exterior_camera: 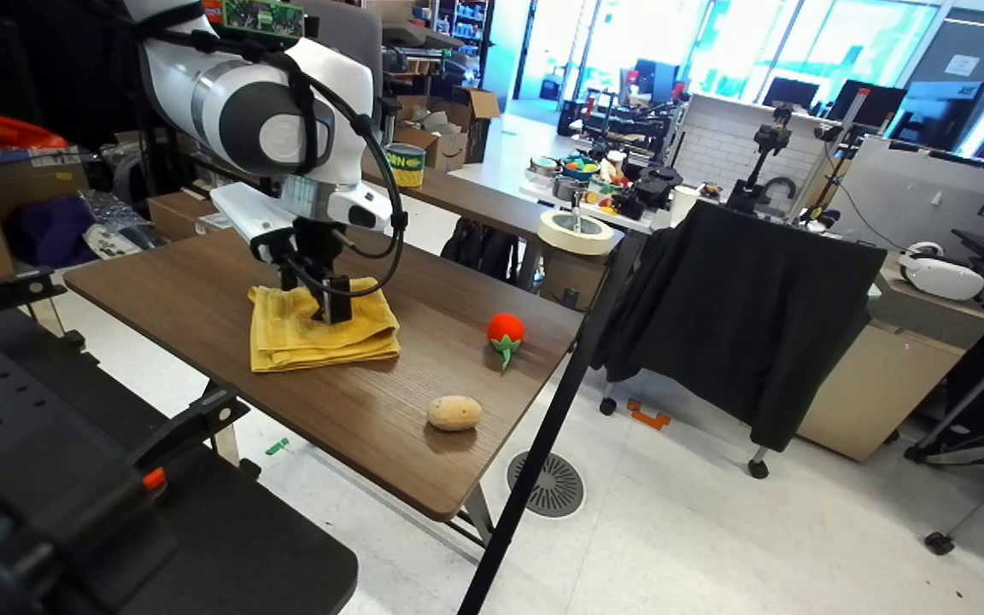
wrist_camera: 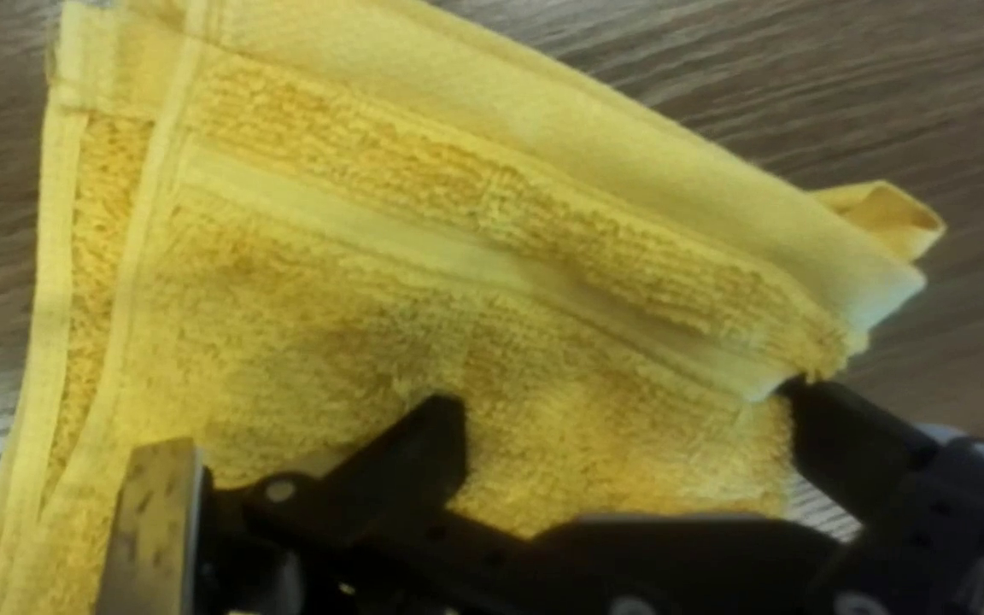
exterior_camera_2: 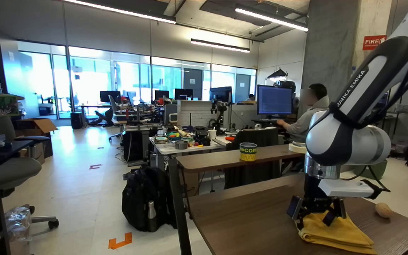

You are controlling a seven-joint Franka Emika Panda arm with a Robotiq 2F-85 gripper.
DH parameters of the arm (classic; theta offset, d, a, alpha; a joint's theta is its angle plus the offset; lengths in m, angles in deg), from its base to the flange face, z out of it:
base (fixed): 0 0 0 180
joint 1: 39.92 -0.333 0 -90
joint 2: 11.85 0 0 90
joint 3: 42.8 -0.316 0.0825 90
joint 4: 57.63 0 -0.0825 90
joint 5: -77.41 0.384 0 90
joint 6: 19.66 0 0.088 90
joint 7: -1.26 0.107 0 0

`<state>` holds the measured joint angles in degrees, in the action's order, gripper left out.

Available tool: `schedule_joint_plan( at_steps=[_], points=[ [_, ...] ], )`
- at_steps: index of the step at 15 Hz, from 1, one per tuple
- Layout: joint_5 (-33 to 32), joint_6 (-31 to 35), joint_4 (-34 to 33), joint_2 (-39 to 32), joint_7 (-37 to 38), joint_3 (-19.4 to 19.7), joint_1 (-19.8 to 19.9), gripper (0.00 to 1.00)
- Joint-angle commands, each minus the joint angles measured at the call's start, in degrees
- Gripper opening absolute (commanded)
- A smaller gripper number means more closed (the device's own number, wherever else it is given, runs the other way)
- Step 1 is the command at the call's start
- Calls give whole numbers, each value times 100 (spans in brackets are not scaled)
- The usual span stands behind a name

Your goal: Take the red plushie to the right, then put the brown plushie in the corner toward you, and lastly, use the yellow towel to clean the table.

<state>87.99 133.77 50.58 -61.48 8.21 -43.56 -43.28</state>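
The folded yellow towel (exterior_camera: 321, 346) lies on the brown table (exterior_camera: 176, 273) and shows in all views (exterior_camera_2: 331, 232) (wrist_camera: 304, 342). My gripper (exterior_camera: 311, 299) is down at the towel, with its fingers apart in the wrist view (wrist_camera: 629, 418). Towel cloth lies between the fingers; one finger is over the towel and the other is at its edge. The round red plushie (exterior_camera: 506, 329) with green leaves sits near the table's far edge; it does not show in the other exterior view. The brown potato-like plushie (exterior_camera: 455, 412) lies near a table corner, also visible here (exterior_camera_2: 383, 210).
A corn can (exterior_camera: 407, 166) and a tape roll (exterior_camera: 576, 232) stand on a narrow shelf-like board beyond the table. A black post (exterior_camera: 535, 436) rises beside the table end. Dark equipment (exterior_camera: 73, 461) stands along a long side of the table.
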Motion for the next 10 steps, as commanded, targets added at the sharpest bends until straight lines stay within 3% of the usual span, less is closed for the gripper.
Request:
schedule_joint_plan(
  at_steps=[1, 5, 7, 10],
  points=[
    [-66, -27, -315, -380, 313, 272, 95, 100],
    [106, 147, -399, -504, 860, 454, 134, 100],
    [270, 22, -515, -549, 576, 76, 524, 100],
    [574, -60, -701, -417, 737, -556, 391, 100]
  ],
)
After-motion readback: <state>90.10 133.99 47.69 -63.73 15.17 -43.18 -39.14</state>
